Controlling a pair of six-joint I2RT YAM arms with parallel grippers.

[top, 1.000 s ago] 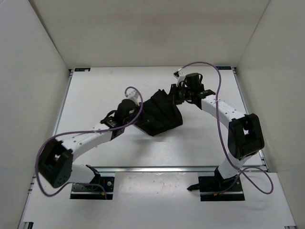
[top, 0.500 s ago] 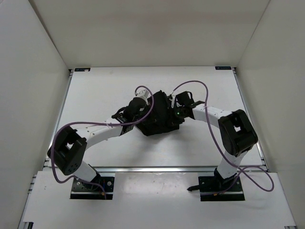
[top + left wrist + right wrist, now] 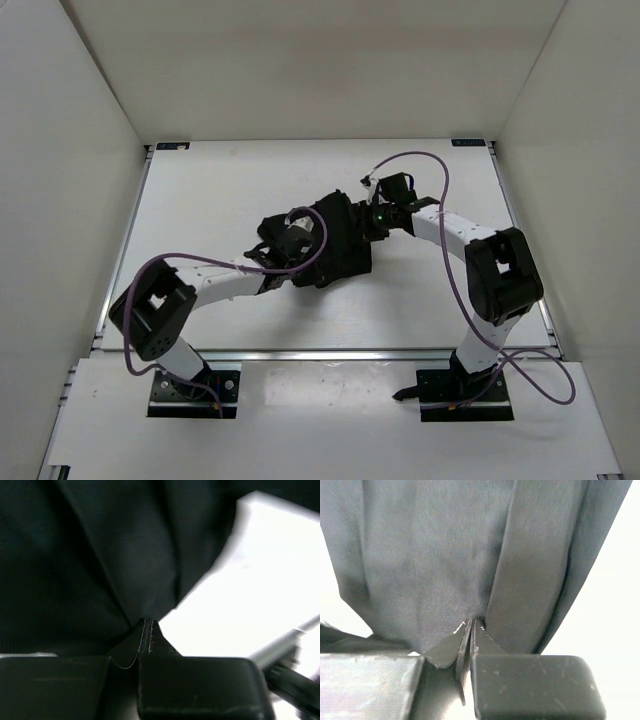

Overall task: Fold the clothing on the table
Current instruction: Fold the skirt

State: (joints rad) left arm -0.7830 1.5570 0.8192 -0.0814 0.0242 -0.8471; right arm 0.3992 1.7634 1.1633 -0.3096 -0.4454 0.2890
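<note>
Left wrist view puts the left gripper [image 3: 148,625] at the bottom of its picture with both fingers pressed together, and a thin edge of the soft, limp black fabric garment [image 3: 100,555] is pinched between the tips; the cloth fans away from that pinch in dark folds. On the other arm you have the same hold: the right gripper [image 3: 471,625] is clamped tight on a fold, and the fabric spreads out from its tips in long pleat-like ridges. From above, the garment sits bunched about the middle of the flat matte white table [image 3: 200,200], a little toward its far side. The left pinch is on the part of the bundle that faces the table's near-left corner, and the right pinch is on the part that faces its far-right corner. So the line between your two grips runs on a diagonal across the table's middle, and the bulk of the cloth hangs or lies between them; I cannot tell how much of it rests on the surface. Neither arm is nearer, since each already has its own end. I judge that the fold is being laid down now: next open both grippers and let go of the cloth.
</note>
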